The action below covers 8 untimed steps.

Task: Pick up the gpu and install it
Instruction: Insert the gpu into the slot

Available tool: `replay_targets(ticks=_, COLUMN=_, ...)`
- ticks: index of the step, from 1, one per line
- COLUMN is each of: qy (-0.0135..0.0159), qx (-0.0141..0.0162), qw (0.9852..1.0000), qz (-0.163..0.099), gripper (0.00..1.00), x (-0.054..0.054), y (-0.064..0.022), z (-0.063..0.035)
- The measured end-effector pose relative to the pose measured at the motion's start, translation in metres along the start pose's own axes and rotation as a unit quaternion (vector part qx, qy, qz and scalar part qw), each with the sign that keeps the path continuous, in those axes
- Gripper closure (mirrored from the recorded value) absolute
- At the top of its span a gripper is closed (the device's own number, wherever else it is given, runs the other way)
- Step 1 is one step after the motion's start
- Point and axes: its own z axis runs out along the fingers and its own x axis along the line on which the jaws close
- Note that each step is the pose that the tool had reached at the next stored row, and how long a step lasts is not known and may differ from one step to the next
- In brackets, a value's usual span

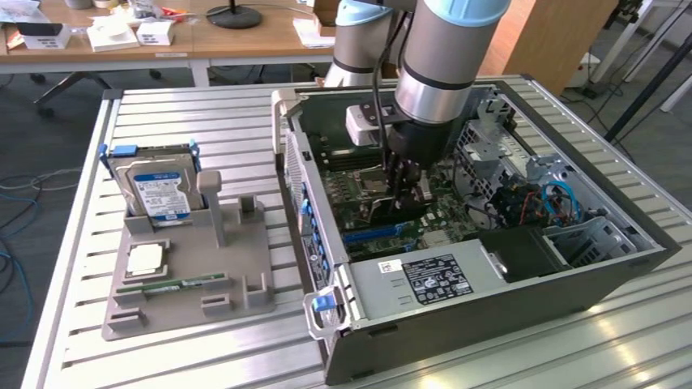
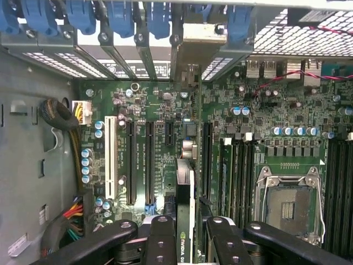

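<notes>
In the exterior view the arm reaches down into the open computer case. My gripper hangs low over the green motherboard. It is shut on the gpu, a dark flat card held on edge. In the wrist view the gpu runs edge-on between the black fingers, with a green logo near the gripper. The card sits just beside the long black expansion slots on the motherboard. Whether its edge touches a slot I cannot tell.
A grey holder tray at the exterior view's left carries a hard drive, a memory stick and a processor. Inside the case are the power supply, a CPU socket, bundled cables and blue slot latches.
</notes>
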Motion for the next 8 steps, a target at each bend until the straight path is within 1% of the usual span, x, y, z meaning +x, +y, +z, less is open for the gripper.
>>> replay_targets(ticks=8, qy=0.0, qx=0.0, qw=1.0, qz=0.0, gripper=0.74, x=0.0, y=0.0008, z=0.0001)
